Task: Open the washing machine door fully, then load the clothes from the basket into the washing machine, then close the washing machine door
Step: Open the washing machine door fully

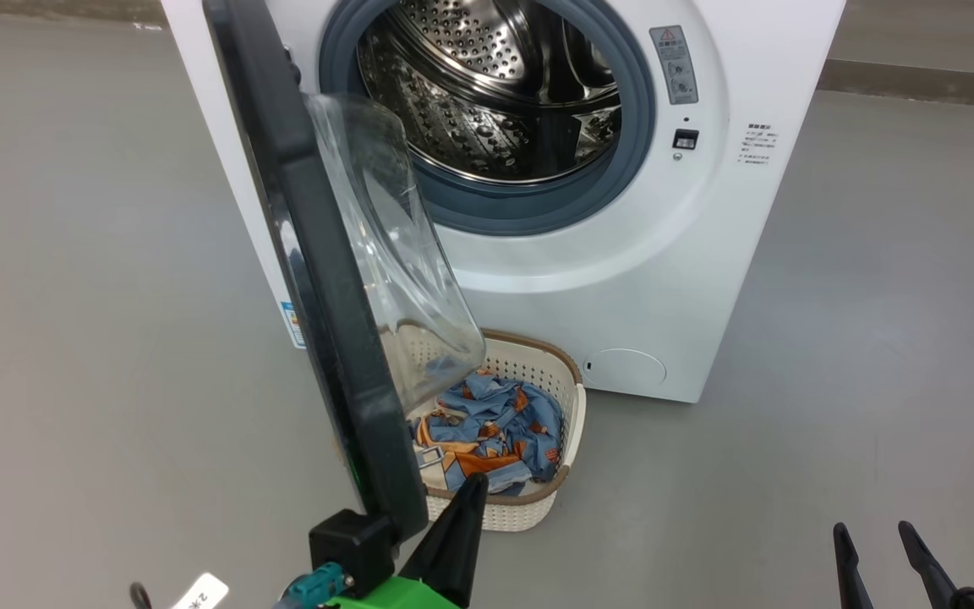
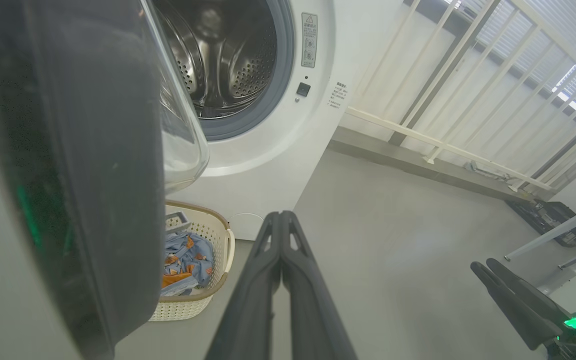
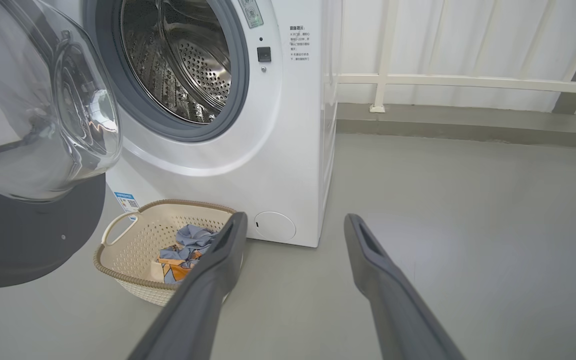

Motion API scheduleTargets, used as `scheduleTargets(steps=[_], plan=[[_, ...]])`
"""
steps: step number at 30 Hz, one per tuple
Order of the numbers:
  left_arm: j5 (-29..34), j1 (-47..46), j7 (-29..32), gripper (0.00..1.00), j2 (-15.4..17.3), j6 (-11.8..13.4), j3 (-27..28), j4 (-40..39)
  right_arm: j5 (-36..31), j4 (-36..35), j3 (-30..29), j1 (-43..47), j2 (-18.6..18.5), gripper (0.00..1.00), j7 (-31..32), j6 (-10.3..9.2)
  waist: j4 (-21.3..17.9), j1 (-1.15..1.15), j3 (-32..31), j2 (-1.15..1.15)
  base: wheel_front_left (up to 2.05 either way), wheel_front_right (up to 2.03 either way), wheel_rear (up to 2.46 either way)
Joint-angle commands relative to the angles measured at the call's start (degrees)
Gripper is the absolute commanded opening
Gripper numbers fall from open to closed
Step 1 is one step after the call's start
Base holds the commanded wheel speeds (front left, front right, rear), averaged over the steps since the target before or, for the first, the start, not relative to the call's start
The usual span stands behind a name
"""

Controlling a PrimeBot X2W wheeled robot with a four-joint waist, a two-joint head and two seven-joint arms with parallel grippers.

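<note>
Washing machine door (image 1: 318,279), head view: is standing open, swung out toward the camera at the left of the washing machine (image 1: 664,279), black rim edge-on, glass bowl hanging over the basket's left part.
Drum (image 1: 487,93), head view: is showing bare perforated steel inside the grey ring.
Basket (image 1: 573,397), head view: is sitting on the floor (image 1: 834,406) just in front of the machine, partly behind the door.
Clothes (image 1: 495,423), head view: blue, orange-patterned fabric is lying bunched in the basket.
Left gripper (image 1: 477,486), head view: is pointing up just beside the door's lower rim; whether they touch cannot be told.
Right gripper (image 1: 872,531), head view: is hanging at lower right over bare floor, well apart from the basket, fingers somewhat apart.
Left gripper, left wrist view: fingers are pressing together with nothing between them; the door's dark rim is looming at left, the basket sitting below the glass bowl.
Right gripper, right wrist view: fingers are standing wide apart, gripping nothing; the basket with the clothes is lying at left, by the machine's foot.
Railing (image 3: 468,82), right wrist view: is running along the wall beyond the machine.
</note>
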Motion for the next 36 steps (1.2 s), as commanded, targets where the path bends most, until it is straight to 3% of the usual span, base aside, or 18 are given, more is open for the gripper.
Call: scheduleTargets(steps=[1,7,18,36], plan=[[-0.9,-3.9,-2.7,0.00,-0.1,1.0,0.6,1.1,0.2,-1.1,1.7,-2.6,-0.8,1.00,-0.7,0.09,-0.3,0.00,0.1,0.00,0.00,0.00,0.00],[-3.6,-7.1,-8.8,0.00,-0.1,3.2,-1.9,8.3,0.2,-0.8,2.1,-2.7,-0.8,1.00,-0.7,0.09,-1.0,0.00,0.4,0.00,0.00,0.00,0.00],[-6.4,-9.8,-14.3,0.00,-0.1,6.9,-1.7,13.8,0.3,-0.6,2.0,-2.5,-0.8,1.00,-0.7,0.09,-1.1,0.00,0.8,0.00,0.00,0.00,0.00],[-4.6,-9.9,-15.2,0.00,-0.1,10.3,1.2,14.4,0.8,-0.3,2.3,-2.9,-0.8,1.00,-0.7,0.09,5.8,0.00,1.6,0.00,0.00,0.00,0.00]])
